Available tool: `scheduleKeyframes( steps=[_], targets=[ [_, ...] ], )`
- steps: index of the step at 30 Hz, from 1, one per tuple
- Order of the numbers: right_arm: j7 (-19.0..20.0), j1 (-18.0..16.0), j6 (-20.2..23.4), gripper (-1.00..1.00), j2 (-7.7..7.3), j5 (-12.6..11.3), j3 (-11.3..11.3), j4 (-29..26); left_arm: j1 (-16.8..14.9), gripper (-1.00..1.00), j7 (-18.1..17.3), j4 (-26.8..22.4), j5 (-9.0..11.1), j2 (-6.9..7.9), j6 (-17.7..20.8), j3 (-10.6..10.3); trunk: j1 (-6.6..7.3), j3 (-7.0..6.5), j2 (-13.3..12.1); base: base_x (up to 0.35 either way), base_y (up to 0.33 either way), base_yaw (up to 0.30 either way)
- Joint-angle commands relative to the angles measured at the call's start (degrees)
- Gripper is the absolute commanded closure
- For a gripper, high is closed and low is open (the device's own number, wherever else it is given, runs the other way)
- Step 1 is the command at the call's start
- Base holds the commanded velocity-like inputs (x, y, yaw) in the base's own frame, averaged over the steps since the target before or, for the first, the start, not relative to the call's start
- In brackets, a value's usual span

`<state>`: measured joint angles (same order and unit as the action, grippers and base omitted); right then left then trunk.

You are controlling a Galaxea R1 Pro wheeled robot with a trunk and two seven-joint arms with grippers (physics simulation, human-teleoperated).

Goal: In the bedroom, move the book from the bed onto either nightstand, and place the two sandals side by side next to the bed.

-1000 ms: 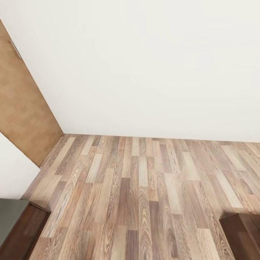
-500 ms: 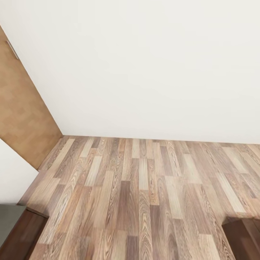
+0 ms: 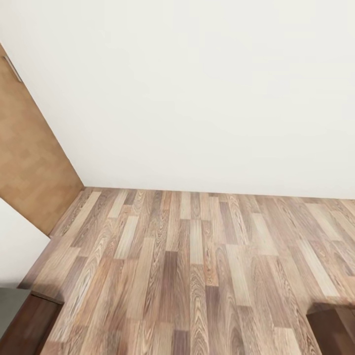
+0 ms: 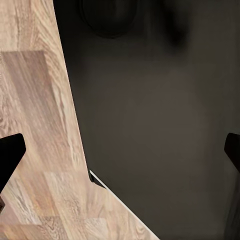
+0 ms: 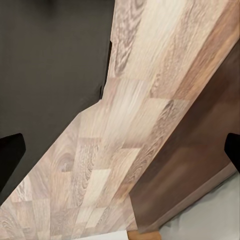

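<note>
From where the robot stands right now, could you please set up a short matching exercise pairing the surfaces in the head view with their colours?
Things:
1. wall
2. floor
3. door
4. wooden furniture piece

Colours:
A. light tan brown
B. glossy dark reddish-brown
C. plain white
D. mixed brown wood planks

Pairs: 1-C, 2-D, 3-A, 4-B

The door stands at the left edge of the head view, and the wooden furniture piece sits in the lower right corner.
</note>
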<state>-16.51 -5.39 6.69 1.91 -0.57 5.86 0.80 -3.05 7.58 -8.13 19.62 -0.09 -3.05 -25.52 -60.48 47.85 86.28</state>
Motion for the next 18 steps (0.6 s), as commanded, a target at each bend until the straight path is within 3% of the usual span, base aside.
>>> scheduleKeyframes(
  steps=[1,18],
  targets=[
    [-0.2,-0.1,0.3,-1.00,0.02,0.0,0.5,0.1,0.0,-1.00,0.2,0.0,0.5,0.00,-0.2,-0.5,-0.01,0.03,0.0,0.107,0.000,0.000],
    [-0.2,-0.1,0.3,-1.00,0.02,0.0,0.5,0.1,0.0,-1.00,0.2,0.0,0.5,0.00,-0.2,-0.5,-0.01,0.03,0.0,0.107,0.000,0.000]
  ],
)
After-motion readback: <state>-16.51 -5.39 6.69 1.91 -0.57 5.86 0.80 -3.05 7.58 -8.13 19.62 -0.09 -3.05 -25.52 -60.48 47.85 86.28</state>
